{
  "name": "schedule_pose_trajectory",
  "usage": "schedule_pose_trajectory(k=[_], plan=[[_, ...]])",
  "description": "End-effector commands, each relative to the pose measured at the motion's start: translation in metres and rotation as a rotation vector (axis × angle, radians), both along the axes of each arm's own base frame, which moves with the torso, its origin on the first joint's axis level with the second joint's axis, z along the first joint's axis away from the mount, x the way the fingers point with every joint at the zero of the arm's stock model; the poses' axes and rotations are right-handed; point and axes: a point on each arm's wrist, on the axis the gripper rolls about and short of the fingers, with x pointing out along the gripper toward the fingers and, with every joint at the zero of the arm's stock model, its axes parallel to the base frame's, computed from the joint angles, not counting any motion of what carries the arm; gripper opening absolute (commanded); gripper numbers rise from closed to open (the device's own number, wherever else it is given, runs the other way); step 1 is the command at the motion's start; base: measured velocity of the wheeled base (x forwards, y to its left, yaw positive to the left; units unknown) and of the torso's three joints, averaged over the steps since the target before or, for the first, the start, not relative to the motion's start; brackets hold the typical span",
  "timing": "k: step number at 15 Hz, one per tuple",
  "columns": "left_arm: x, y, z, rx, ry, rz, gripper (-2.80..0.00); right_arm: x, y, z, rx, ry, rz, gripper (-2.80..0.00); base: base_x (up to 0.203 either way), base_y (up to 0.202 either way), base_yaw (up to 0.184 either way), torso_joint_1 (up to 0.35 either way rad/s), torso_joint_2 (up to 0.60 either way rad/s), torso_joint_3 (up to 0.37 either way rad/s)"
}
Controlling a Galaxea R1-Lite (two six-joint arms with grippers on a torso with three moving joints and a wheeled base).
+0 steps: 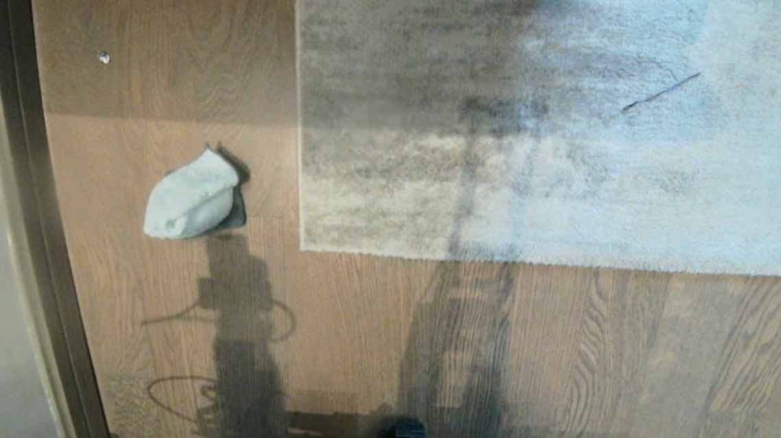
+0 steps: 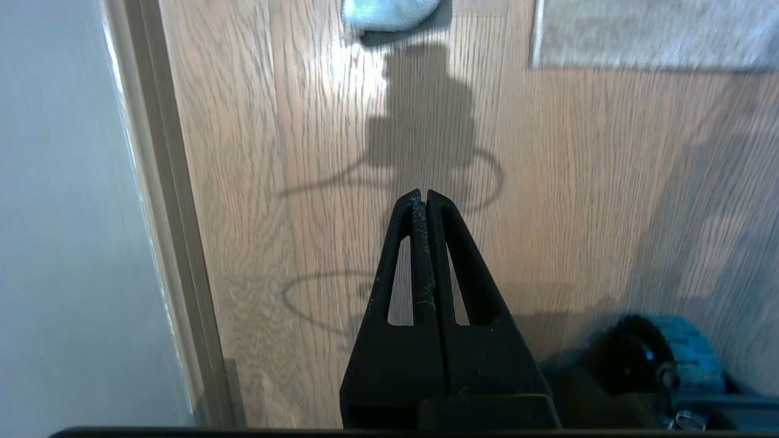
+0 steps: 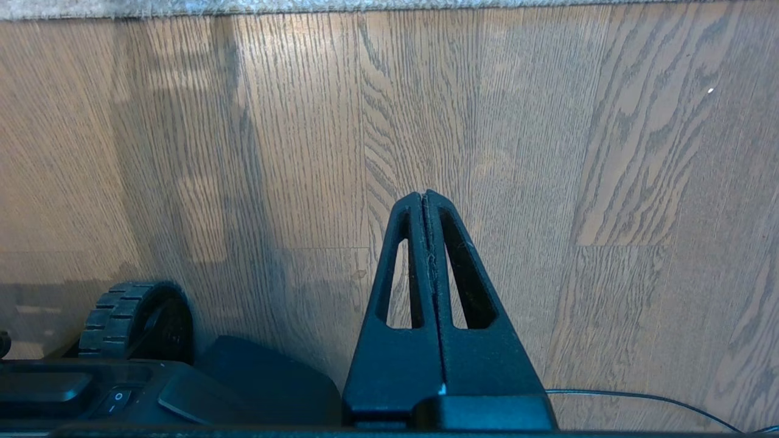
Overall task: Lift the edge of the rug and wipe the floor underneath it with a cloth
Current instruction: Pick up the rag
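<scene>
In the head view, the small pale grey-white cloth (image 1: 193,197), crumpled with a darker grey underside, is seen lying on the light brown wood-grain plank floor (image 1: 368,341), just beside the square corner of the pale grey mottled short-pile rug edge (image 1: 306,172) but apart from it. The rug is laid flat. A dark brown skirting strip (image 1: 29,173) is seen along the left. Neither arm is shown here.

In the left wrist view, the black left tool (image 2: 425,196) is held above bare floor, its jaws pressed together and empty, pointed towards the cloth (image 2: 389,13).

In the right wrist view, the black right tool (image 3: 424,196) is likewise pressed together, empty, above floor near the rug edge (image 3: 365,6).
</scene>
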Motion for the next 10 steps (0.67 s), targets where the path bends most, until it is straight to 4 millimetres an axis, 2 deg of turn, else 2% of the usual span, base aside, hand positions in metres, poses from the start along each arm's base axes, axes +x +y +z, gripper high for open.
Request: schedule_pose_trajectory(k=[1, 7, 10], plan=[[0.004, 0.0, 0.012, -0.001, 0.03, -0.001, -2.8, 0.0, 0.0, 0.0, 0.0, -0.001, 0.0, -2.8, 0.0, 0.0, 0.0, 0.0, 0.0, 0.0], [0.031, 0.0, 0.063, 0.001, 0.153, 0.001, -2.8, 0.0, 0.0, 0.0, 0.0, -0.001, 0.0, -2.8, 0.0, 0.0, 0.0, 0.0, 0.0, 0.0], [0.043, 0.0, 0.072, 0.018, 0.195, -0.002, -2.8, 0.0, 0.0, 0.0, 0.0, -0.001, 0.0, -2.8, 0.0, 0.0, 0.0, 0.0, 0.0, 0.0]])
